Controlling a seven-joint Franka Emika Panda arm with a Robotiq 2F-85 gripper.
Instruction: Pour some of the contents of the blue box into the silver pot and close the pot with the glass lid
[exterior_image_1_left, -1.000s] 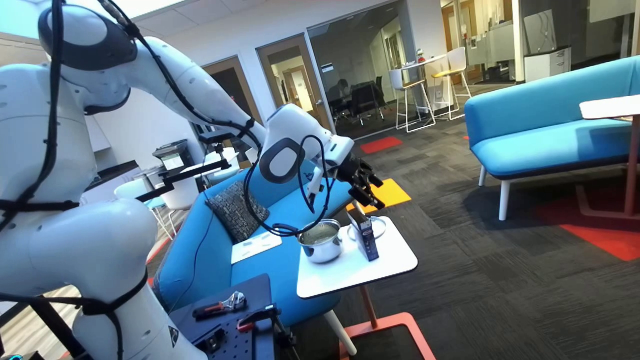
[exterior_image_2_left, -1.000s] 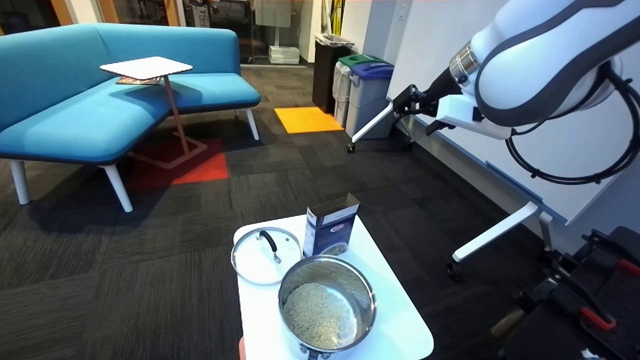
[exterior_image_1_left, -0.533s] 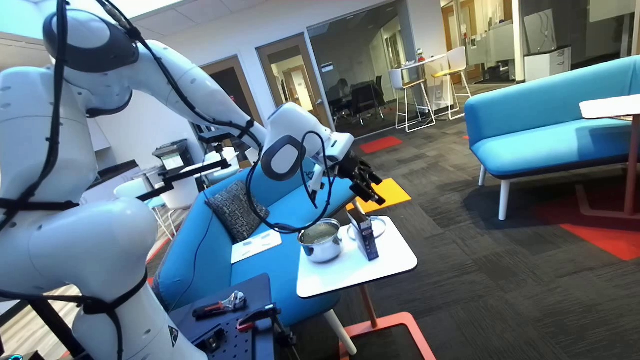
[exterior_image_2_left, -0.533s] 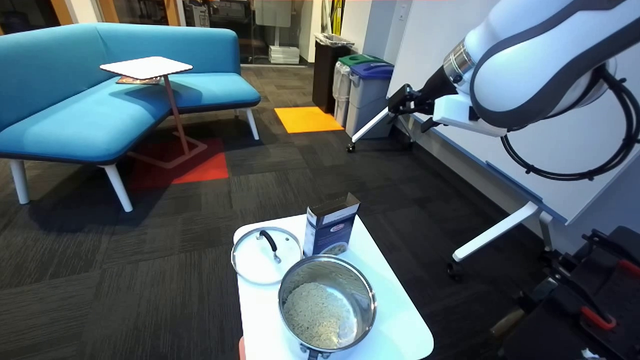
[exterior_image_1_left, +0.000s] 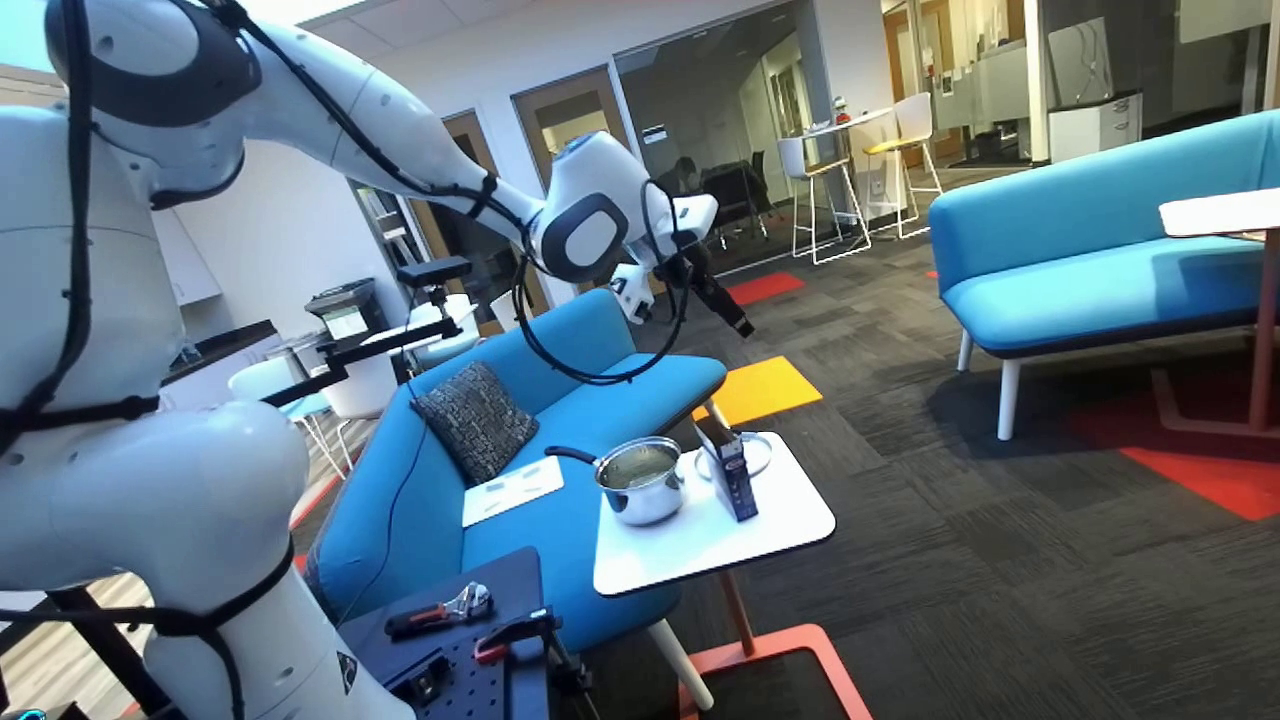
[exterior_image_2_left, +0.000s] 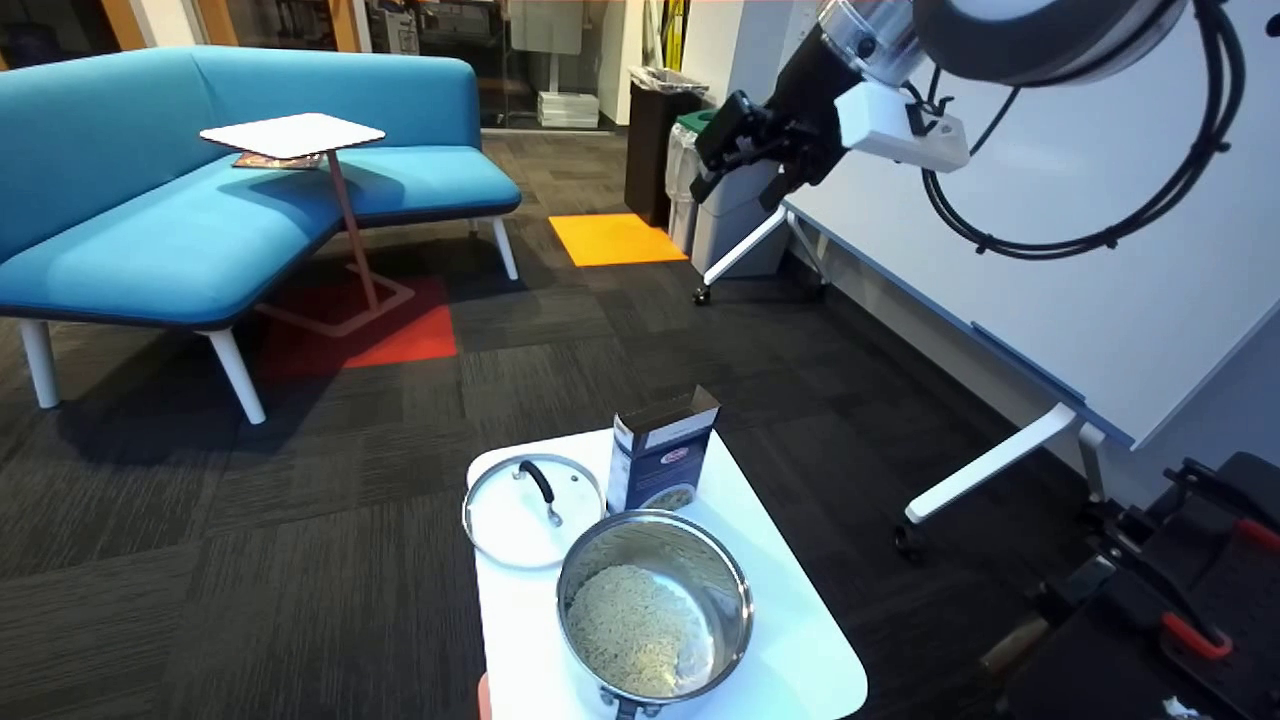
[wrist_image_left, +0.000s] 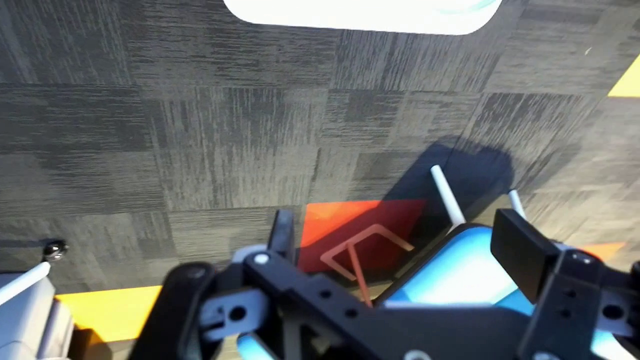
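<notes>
The dark blue box (exterior_image_2_left: 662, 468) stands upright with its top flaps open, on a small white table (exterior_image_1_left: 700, 550). Beside it is the silver pot (exterior_image_2_left: 722, 590), uncovered, pale grains covering much of its bottom; its dark handle (exterior_image_1_left: 570, 454) sticks out over the sofa. Flat on the tabletop lies the glass lid (exterior_image_2_left: 500, 522) with a black handle, partly behind the box (exterior_image_1_left: 738, 485) in an exterior view. Up in the air, well above all three and touching none, is my gripper (exterior_image_2_left: 738, 195). In the wrist view its fingers (wrist_image_left: 520, 250) are wide apart with nothing between them.
A blue sofa (exterior_image_1_left: 560, 420) with a cushion and a white sheet adjoins the table. A dark bench (exterior_image_1_left: 510, 590) near the arm's base carries a wrench and clamps. A whiteboard (exterior_image_2_left: 1120, 230) on wheeled legs stands behind the arm in an exterior view.
After small movement at first, my gripper has risen and tilted further downward in the last half second. The pot's handle has come out from behind the arm's cable. Box, pot and lid stay put.
</notes>
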